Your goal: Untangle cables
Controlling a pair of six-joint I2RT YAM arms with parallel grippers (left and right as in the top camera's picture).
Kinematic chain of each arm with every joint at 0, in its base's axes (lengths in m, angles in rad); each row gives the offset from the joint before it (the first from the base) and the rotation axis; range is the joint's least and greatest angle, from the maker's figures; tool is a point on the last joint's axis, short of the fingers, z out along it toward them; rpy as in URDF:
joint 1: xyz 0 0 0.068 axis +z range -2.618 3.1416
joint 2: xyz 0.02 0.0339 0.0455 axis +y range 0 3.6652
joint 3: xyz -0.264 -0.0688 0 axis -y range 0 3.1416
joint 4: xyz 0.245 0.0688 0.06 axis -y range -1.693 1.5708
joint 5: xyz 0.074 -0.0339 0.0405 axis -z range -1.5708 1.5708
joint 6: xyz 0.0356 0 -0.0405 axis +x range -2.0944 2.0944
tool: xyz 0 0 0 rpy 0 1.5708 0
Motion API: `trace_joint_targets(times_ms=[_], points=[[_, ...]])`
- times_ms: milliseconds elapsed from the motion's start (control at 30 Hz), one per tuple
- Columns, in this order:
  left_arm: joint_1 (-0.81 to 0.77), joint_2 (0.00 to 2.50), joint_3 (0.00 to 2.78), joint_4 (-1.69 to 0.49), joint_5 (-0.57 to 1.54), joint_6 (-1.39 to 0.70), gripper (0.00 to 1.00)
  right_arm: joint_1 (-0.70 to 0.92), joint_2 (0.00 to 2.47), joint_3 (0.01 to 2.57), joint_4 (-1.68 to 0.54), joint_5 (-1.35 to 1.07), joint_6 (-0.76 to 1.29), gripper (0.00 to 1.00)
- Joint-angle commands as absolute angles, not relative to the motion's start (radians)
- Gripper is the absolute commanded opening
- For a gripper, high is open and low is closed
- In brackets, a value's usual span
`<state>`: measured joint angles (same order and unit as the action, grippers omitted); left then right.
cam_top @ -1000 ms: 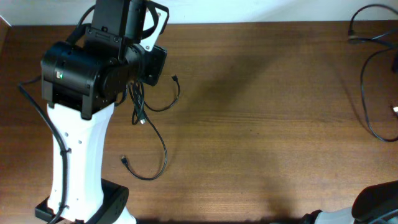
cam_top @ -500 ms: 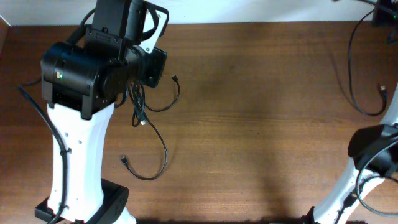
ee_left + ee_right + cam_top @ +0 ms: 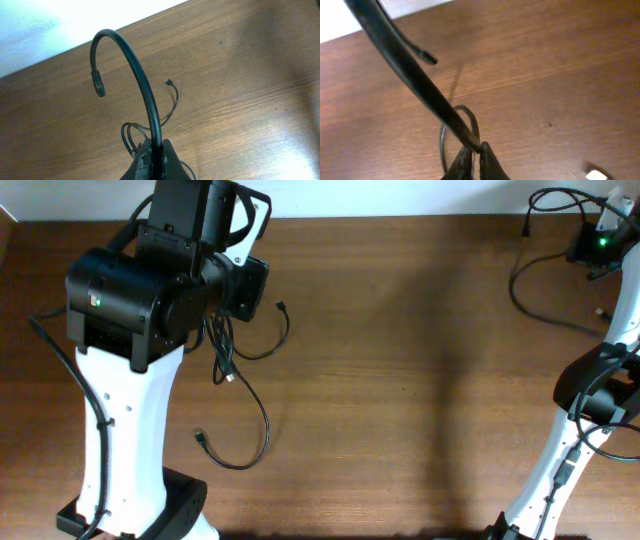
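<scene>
Right pincer (image 3: 472, 154) shifted, two cables (image 3: 145, 95) clamped

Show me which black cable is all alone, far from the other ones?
The cable pinched in the right tool, looping near the table's far right corner. The other cables curl close together beside the left arm.

Cables (image 3: 222, 350) are partly hidden under the left arm (image 3: 130, 290) overhead. In right wrist view, one cable (image 3: 415, 75) is blurred and cropped at the top edge.
</scene>
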<state>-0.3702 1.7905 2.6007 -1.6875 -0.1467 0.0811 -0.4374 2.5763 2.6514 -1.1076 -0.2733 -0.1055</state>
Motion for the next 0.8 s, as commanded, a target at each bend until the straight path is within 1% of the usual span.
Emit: trace_joint_targets(times_ms=[0, 100, 400, 433, 467, 567, 700, 767], points=[[-0.364, 1.773, 2.619, -1.688, -0.147, 0.064, 0.0, -0.49, 2.592, 2.653, -1.134, -0.241, -0.122, 0.04], [-0.364, 1.773, 2.619, -1.684, -0.147, 0.064, 0.0, -0.515, 2.613, 2.616, -1.146, -0.238, -0.128, 0.04], [-0.364, 1.773, 2.619, -1.688, -0.146, 0.056, 0.0, -0.517, 2.629, 2.482, -1.073, -0.235, -0.126, 0.04], [-0.364, 1.773, 2.619, -1.688, -0.146, 0.056, 0.0, -0.517, 2.629, 2.476, -1.074, -0.235, -0.126, 0.13], [-0.364, 1.773, 2.619, -1.688, -0.146, 0.056, 0.0, -0.517, 2.629, 2.473, -1.077, -0.236, -0.125, 0.99], [-0.364, 1.773, 2.619, -1.687, -0.146, 0.056, 0.0, -0.516, 2.629, 2.473, -1.09, -0.236, -0.126, 0.98], [-0.364, 1.773, 2.619, -1.688, -0.146, 0.056, 0.0, -0.516, 2.596, 2.474, -1.1, -0.354, -0.179, 0.98], [-0.364, 1.773, 2.619, -1.688, -0.146, 0.056, 0.0, -0.516, 2.545, 2.487, -1.116, -0.363, -0.18, 0.98]])
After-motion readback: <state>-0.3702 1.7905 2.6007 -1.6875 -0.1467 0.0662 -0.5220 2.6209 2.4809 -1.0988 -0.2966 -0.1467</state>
